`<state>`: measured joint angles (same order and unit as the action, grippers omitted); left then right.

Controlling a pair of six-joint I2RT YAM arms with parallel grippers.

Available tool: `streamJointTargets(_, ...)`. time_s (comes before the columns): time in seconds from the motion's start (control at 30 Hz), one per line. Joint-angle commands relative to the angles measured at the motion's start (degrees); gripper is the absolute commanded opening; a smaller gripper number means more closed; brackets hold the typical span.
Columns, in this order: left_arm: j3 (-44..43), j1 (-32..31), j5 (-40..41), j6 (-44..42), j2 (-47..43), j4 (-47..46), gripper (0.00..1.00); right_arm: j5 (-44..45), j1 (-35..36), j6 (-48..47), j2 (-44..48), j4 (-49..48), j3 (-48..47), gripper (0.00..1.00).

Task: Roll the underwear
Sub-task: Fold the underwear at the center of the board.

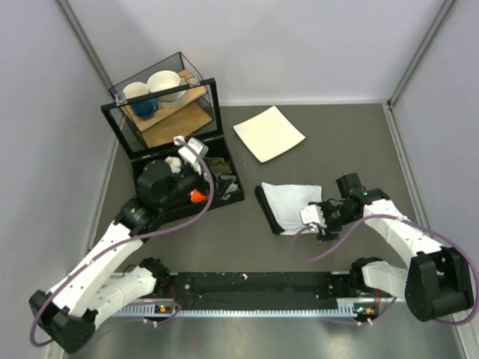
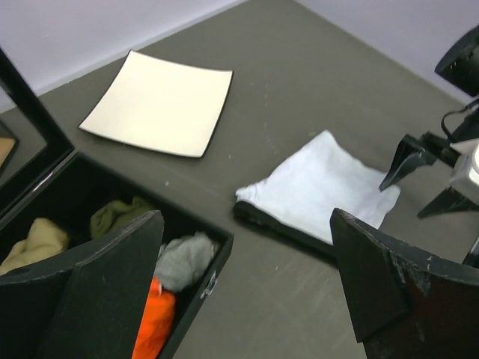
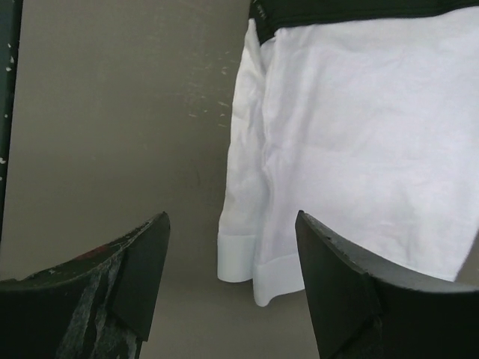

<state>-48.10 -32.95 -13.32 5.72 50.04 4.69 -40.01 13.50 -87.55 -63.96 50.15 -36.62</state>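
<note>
**A:** What sits closest to the camera?

**B:** The right gripper [image 3: 232,221]. Its two dark fingers [image 3: 344,284] are spread apart with nothing between them, and they sit just short of the underwear's [image 3: 359,134] nearest hem.

**A:** How is the underwear lying?

**B:** It is flat on the grey table [image 1: 337,134], a white folded rectangle not yet rolled. Its black waistband [image 3: 352,9] runs along the edge farthest from that gripper.

**A:** And the other arm?

**B:** The left gripper [image 2: 247,224] is left of the underwear and well apart from it, above an open black box [image 1: 224,196] of small cloth bundles. Its fingers are also spread and hold nothing.

**A:** Anything beyond the underwear?

**B:** A white square plate [image 1: 269,133] lies past it without touching it. Farther back and to the left stands a glass case [image 1: 161,97] holding bowls and a cup.

**A:** How should the first move be done?

**B:** This looks like the start of the roll. I would bring the right fingers low and pinch every layer of the hem, since thin cloth may give up only its top sheet. Lift it only a little, then turn it over toward the waistband with the fold square so the roll stays even. The cloth may slide along the table, so the left gripper could come across and pin the waistband.
</note>
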Motion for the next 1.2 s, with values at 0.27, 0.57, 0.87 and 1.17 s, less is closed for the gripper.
streamJointTargets(0.27, 10.29, 0.08, 2.69, -13.19, -18.40, 13.16, 0.99, 9.86, 7.94, 3.96, -3.80, -12.53, 3.84, 0.61)
streamJointTargets(0.57, 10.13, 0.08, 0.23, -13.45, -18.75, 13.24, 0.99, 16.27, 11.55, 5.02, -6.79, -14.55, 6.73, 0.40)
streamJointTargets(0.87, 10.22, 0.08, -1.00, -13.54, -19.19, 13.24, 0.99, 19.35, 11.64, 7.91, -9.51, -15.09, 5.69, 0.14)
streamJointTargets(1.17, 10.30, 0.08, -2.15, -13.54, -19.28, 13.24, 0.99, 13.39, 11.55, 11.69, -7.40, -4.90, -1.33, 0.01)
